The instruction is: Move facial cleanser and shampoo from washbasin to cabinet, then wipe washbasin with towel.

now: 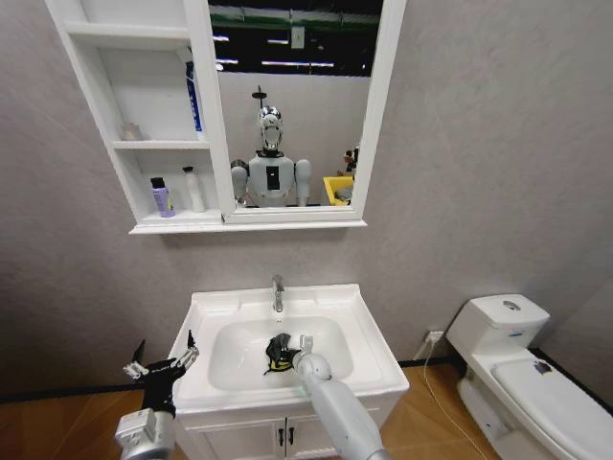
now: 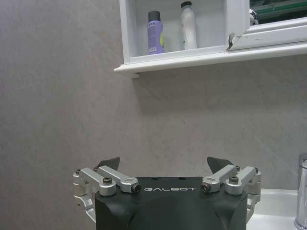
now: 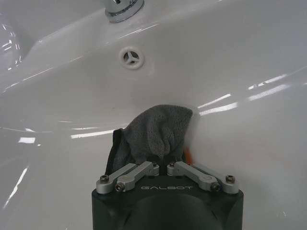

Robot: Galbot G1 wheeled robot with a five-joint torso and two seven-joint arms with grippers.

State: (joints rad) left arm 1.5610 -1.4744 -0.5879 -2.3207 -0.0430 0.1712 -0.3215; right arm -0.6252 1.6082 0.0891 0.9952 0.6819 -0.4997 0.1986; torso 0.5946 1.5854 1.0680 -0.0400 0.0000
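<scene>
The white washbasin [image 1: 364,331] stands below the cabinet [image 1: 144,144] and its mirror. My right gripper [image 1: 289,355] reaches into the bowl, shut on the dark-grey towel [image 1: 277,348], which is pressed against the bowl's wall [image 3: 230,72]. In the right wrist view the towel [image 3: 158,134] bunches out of the gripper [image 3: 161,164], just short of the overflow hole [image 3: 130,56]. My left gripper [image 1: 163,364] hangs open and holds nothing at the basin's left front corner. A purple bottle [image 2: 155,32] and a white bottle [image 2: 188,26] stand on the cabinet's lowest shelf; which one is shampoo or facial cleanser I cannot tell.
A chrome tap [image 1: 278,292] rises at the basin's back edge. A blue tube [image 1: 194,101] leans on the cabinet's middle shelf. A white toilet [image 1: 517,374] stands at the right. Under the basin is a two-door cupboard [image 1: 283,436]. The wall is close behind.
</scene>
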